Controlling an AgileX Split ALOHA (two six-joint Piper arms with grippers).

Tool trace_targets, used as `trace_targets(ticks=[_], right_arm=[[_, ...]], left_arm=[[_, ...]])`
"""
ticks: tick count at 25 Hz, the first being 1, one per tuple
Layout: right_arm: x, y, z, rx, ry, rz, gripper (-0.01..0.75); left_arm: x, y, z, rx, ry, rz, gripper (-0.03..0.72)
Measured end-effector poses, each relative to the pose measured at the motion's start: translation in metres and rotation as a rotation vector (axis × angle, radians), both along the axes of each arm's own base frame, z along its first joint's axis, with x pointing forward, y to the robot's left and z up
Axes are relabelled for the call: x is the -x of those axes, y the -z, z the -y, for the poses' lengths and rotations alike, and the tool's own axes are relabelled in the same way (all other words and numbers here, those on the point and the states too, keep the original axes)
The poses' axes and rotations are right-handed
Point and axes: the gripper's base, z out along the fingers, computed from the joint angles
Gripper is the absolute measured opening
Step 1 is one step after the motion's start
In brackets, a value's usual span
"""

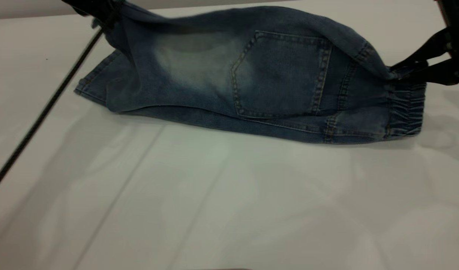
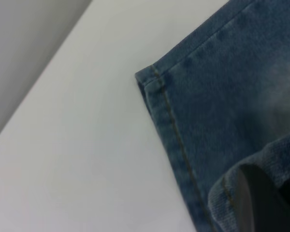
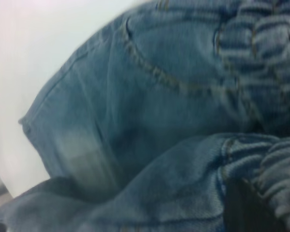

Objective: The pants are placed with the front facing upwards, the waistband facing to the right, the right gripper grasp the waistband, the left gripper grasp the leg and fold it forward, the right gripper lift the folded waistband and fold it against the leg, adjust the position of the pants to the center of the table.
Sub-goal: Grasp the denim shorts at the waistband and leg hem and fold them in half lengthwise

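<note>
the pants [image 1: 252,75] are lying lengthwise across the table [image 1: 214,206], waistband [image 1: 405,108] pointing right, faded dark denim showing a square pocket [image 1: 282,75]. the right gripper [image 1: 402,73] is pinching the waistband's raised upper layer; the left gripper [image 1: 102,15] is gripping the lifted leg end.

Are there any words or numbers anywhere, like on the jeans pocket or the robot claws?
None: no view shows a word, number or logo.
The dark blue denim pants and their square back pocket carry only tan stitching.
The white table is plain.
The right claw, gripping the ruched waistband, shows no label.
</note>
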Motion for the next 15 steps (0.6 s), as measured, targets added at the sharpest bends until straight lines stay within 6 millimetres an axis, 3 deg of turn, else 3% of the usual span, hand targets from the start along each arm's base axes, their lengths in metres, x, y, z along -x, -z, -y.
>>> trace_targets(ticks=[4,11,15], right_arm=[[-0.014,0.012,0.002,-0.012,0.021,-0.023,0.054],[-0.02,0.014,0.003,-0.009,0.027,-0.02,0.062],[-0.02,0.014,0.003,-0.012,0.026,-0.019,0.069]], left_arm=[[-0.015,0.01,0.004,-0.005,-0.004,-0.007,0.052],[-0.033,-0.014,0.002,-0.075,-0.035,-0.004,0.059],[-0.039,0.001,-0.002,-0.148,-0.015,-0.031,0.074]])
